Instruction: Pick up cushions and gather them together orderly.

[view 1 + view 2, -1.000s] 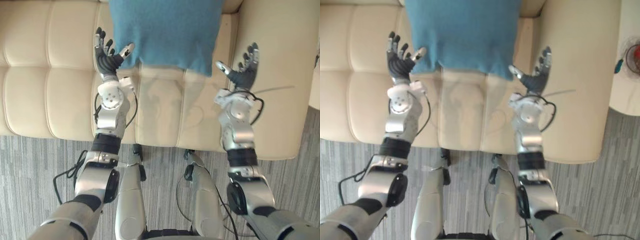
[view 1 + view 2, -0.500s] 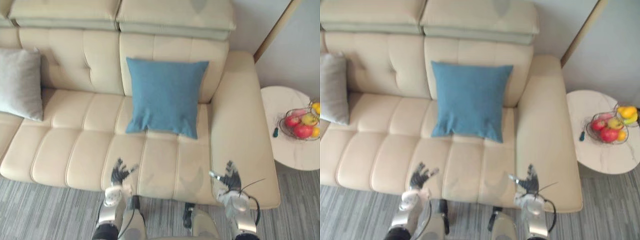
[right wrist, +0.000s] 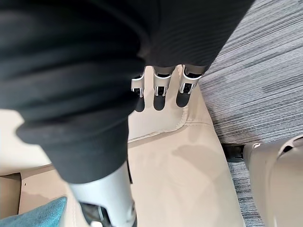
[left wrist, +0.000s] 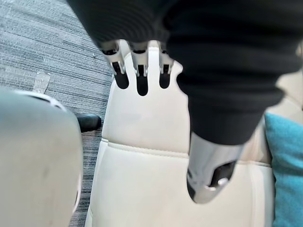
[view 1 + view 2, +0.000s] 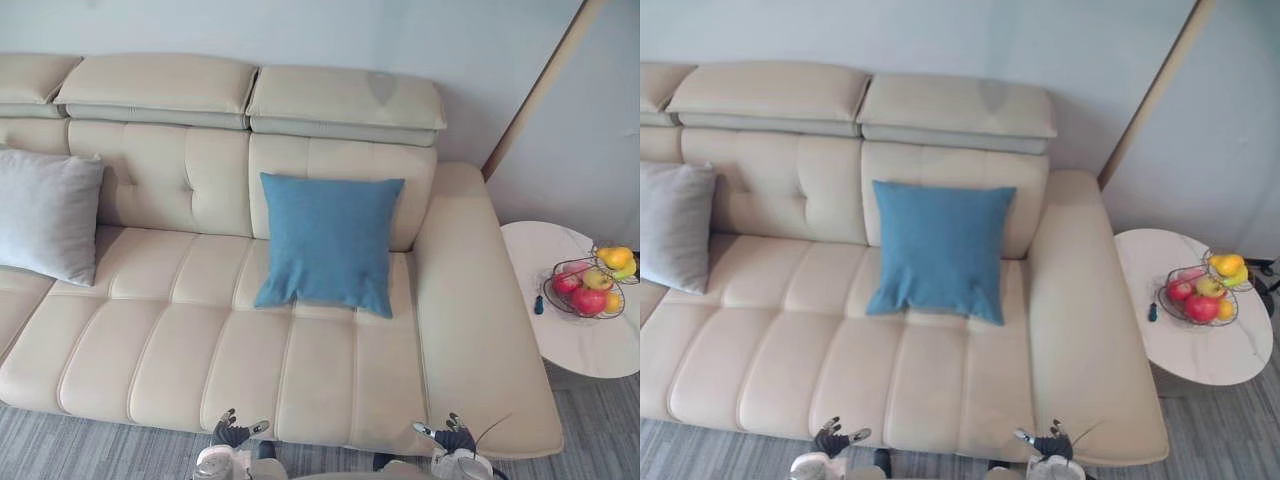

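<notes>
**A:** Where do we find the cushions, set against our hands?

**B:** The blue cushion stands at the back of the sofa, its lower edge on the seat and its back leaning on the backrest. Our left hand and right hand are both down at the seat's front edge, well apart from it. Sideways, the cushion sits between the two hands, a little nearer the left one's line.

**A:** And the grey cushion?

**B:** It is far off to our left, also propped on the backrest and cut by the view's edge. It is well apart from the blue one and from both hands.

**A:** Which way does the blue one point?

**B:** Its broad face turns out toward us and its top edge runs nearly level along the backrest. It looks close to square, so we cannot name a long axis. The grey one tilts, with its upper corner toward the blue cushion.

**A:** How are our hands?

**B:** Both hold nothing. The fingers are straight and fanned, with the thumbs out to the side. The right wrist view shows the fingers extended above the cream leather.

**A:** Anything else nearby?

**B:** A round side table stands beyond the armrest, with a fruit basket on it.
</notes>
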{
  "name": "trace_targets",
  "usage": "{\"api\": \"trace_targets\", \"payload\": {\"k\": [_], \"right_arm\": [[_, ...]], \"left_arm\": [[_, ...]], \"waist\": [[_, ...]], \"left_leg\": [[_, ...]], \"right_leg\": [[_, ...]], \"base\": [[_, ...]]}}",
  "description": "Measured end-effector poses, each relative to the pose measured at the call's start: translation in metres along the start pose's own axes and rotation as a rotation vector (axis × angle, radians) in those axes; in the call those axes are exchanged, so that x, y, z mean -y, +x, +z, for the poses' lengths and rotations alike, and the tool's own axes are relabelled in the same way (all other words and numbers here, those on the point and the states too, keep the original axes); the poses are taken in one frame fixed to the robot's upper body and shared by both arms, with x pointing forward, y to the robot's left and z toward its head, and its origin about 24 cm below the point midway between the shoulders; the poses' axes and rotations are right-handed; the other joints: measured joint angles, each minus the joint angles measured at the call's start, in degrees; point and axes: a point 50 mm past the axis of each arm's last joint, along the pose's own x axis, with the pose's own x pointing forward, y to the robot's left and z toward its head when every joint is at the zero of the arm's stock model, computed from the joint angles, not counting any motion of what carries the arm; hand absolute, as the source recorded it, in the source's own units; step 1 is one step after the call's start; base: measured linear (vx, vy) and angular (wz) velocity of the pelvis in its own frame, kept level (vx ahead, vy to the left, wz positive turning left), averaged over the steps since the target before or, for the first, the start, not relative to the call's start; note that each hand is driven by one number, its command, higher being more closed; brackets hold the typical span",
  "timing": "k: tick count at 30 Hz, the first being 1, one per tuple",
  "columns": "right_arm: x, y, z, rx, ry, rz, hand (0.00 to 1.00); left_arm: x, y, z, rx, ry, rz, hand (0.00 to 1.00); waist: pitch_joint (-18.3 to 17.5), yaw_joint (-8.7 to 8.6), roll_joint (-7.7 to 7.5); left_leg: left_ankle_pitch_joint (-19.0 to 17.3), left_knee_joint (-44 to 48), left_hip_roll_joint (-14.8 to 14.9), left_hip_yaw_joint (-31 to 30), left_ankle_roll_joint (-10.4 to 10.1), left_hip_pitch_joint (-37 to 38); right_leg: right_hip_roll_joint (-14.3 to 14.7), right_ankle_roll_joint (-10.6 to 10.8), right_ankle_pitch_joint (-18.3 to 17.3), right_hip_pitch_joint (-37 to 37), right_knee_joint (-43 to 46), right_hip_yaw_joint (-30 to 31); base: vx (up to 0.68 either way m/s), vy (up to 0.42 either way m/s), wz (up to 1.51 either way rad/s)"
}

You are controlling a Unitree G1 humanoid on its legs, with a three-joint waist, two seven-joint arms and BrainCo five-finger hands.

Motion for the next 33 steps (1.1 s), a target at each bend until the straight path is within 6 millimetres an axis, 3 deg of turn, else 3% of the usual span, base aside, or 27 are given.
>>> {"api": "trace_targets", "payload": {"k": [6,8,9,10,11,13,14,15,16,18,19,23,25,26,27,28,30,31,33], "right_arm": [[-0.016,0.004,0.013,0.016,-0.042,0.042,0.0],[-0.021,0.003,0.012,0.02,-0.079,0.061,0.0],[-0.027,0.003,0.019,0.043,-0.088,0.076,0.0],[-0.028,0.003,0.02,0.045,-0.089,0.079,0.0],[-0.031,0.001,0.014,0.031,-0.096,0.083,0.0],[-0.035,0.0,0.013,0.03,-0.097,0.094,0.0],[-0.038,0.001,0.019,0.047,-0.112,0.103,0.0],[-0.043,0.003,0.029,0.074,-0.119,0.113,0.0],[-0.048,0.003,0.033,0.086,-0.122,0.123,0.0],[-0.051,0.004,0.041,0.11,-0.134,0.131,0.0],[-0.053,0.005,0.05,0.133,-0.135,0.128,0.0],[-0.05,0.006,0.046,0.119,-0.147,0.109,0.0],[-0.046,0.006,0.044,0.11,-0.134,0.096,0.0],[-0.046,0.006,0.042,0.105,-0.128,0.094,0.0],[-0.04,0.006,0.039,0.097,-0.125,0.077,0.0],[-0.037,0.006,0.038,0.093,-0.122,0.07,0.0],[-0.026,0.005,0.025,0.053,-0.097,0.039,0.0],[-0.024,0.005,0.022,0.045,-0.093,0.035,0.0],[-0.031,0.0,-0.001,-0.043,-0.068,0.056,0.0]], "left_arm": [[0.002,0.003,0.01,0.025,0.0,0.003,0.0],[0.004,0.005,0.021,0.062,-0.009,0.008,0.0],[0.007,0.005,0.023,0.068,-0.025,0.011,0.0],[0.007,0.005,0.026,0.073,-0.027,0.013,0.0],[0.007,0.006,0.029,0.082,-0.033,0.014,0.0],[0.006,0.005,0.027,0.079,-0.048,0.022,0.0],[0.012,0.004,0.027,0.074,-0.075,0.014,0.0],[0.017,0.003,0.027,0.076,-0.085,0.003,0.0],[0.018,0.004,0.029,0.083,-0.083,0.002,0.0],[0.024,0.004,0.035,0.095,-0.084,-0.014,0.0],[0.029,0.004,0.036,0.098,-0.087,-0.028,0.0],[0.03,0.003,0.035,0.097,-0.078,-0.031,0.0],[0.03,0.003,0.034,0.095,-0.058,-0.038,0.0],[0.03,0.003,0.035,0.1,-0.05,-0.04,0.0],[0.033,0.004,0.041,0.112,-0.053,-0.047,0.0],[0.034,0.004,0.04,0.109,-0.053,-0.05,0.0],[0.04,0.003,0.036,0.089,-0.057,-0.063,0.0],[0.041,0.003,0.033,0.082,-0.058,-0.064,0.0],[0.029,0.002,0.021,0.046,-0.041,-0.037,0.0]], "waist": [[2.4,0.0,-1.62],[2.8,0.59,-2.63],[3.2,0.98,-1.64],[3.3,0.79,-1.63],[3.2,0.66,-2.22],[2.7,0.94,-3.61],[2.0,1.52,-2.23],[2.3,2.27,-1.07],[2.6,2.12,-1.22],[3.8,2.32,0.64],[4.8,2.43,2.85],[5.0,1.97,2.85],[4.8,1.08,2.61],[4.8,1.08,1.85],[4.9,1.23,1.51],[4.9,1.05,1.58],[4.3,0.47,2.25],[3.9,0.35,2.83],[2.2,0.31,1.46]], "left_leg": [[-2.4,2.8,-0.1,4.3,0.2,0.3],[-3.8,4.8,-0.3,4.3,2.8,-1.3],[-3.5,5.8,1.7,5.9,2.8,-2.5],[-3.5,6.4,1.9,5.7,2.7,-2.8],[-3.2,8.4,1.8,4.8,2.5,-3.0],[-3.2,10.4,0.3,4.4,2.6,-3.4],[-2.7,9.3,0.6,4.4,2.7,-3.7],[-1.7,9.1,1.9,5.6,2.5,-5.3],[-1.7,10.0,1.7,5.3,2.5,-5.9],[-1.6,12.5,2.7,4.4,2.1,-8.0],[-0.6,12.0,4.2,3.0,1.4,-8.5],[4.5,6.9,4.5,1.2,1.0,-8.3],[4.5,3.6,3.9,0.1,-0.3,-8.1],[4.3,5.8,3.3,-0.1,0.2,-8.7],[2.0,11.5,2.2,-1.0,2.0,-8.9],[0.2,13.8,1.7,-1.1,2.6,-9.1],[-8.0,20.7,0.9,-1.4,2.5,-7.4],[-9.4,19.0,0.9,-1.6,2.3,-6.4],[-7.7,11.9,-2.1,-0.4,3.4,-4.1]], "right_leg": [[-0.2,-1.2,1.1,-2.9,2.4,3.8],[0.2,-2.9,4.0,-3.5,0.9,4.9],[0.9,-2.8,-1.6,-6.4,9.9,3.9],[0.8,-3.2,-5.4,-8.0,16.5,3.7],[0.8,-1.3,-12.2,-9.1,30.6,4.3],[0.2,-0.8,-13.7,-8.9,32.9,4.9],[1.9,-0.8,-13.7,-6.6,26.6,5.1],[2.8,-2.8,-15.8,-4.6,23.4,5.8],[2.9,-3.8,-17.2,-4.7,23.9,6.0],[4.6,-4.3,-16.2,-3.9,20.0,5.8],[6.3,-4.8,-14.1,-2.6,16.7,4.5],[7.0,-6.1,-12.1,-3.0,15.8,1.8],[6.3,-6.5,-11.0,-3.2,14.4,-0.1],[5.5,-6.9,-10.4,-3.7,13.7,-0.4],[4.3,-7.2,-9.7,-3.8,13.4,-0.6],[3.6,-7.0,-9.5,-3.8,13.4,-1.1],[2.5,-5.4,-8.5,-3.6,12.8,-1.4],[2.8,-4.9,-8.3,-3.6,12.5,-1.4],[1.8,-2.7,-5.9,-2.5,8.3,0.7]], "base": [[-0.07,0.02,-0.37],[-0.13,0.012,-0.48],[-0.17,-0.02,-0.5],[-0.14,-0.08,0.01],[-0.03,-0.09,0.31],[-0.04,-0.057,0.14],[-0.12,-0.022,-0.16],[-0.14,-0.075,-0.11],[-0.15,-0.13,0.0],[-0.18,-0.106,0.04],[-0.23,-0.038,0.12],[-0.18,-0.054,0.22],[-0.2,-0.015,0.39],[-0.2,0.03,0.32],[-0.11,0.045,0.19],[-0.12,0.097,0.29],[-0.13,0.184,0.25],[-0.11,0.208,0.0],[-0.02,0.171,-0.15]]}}
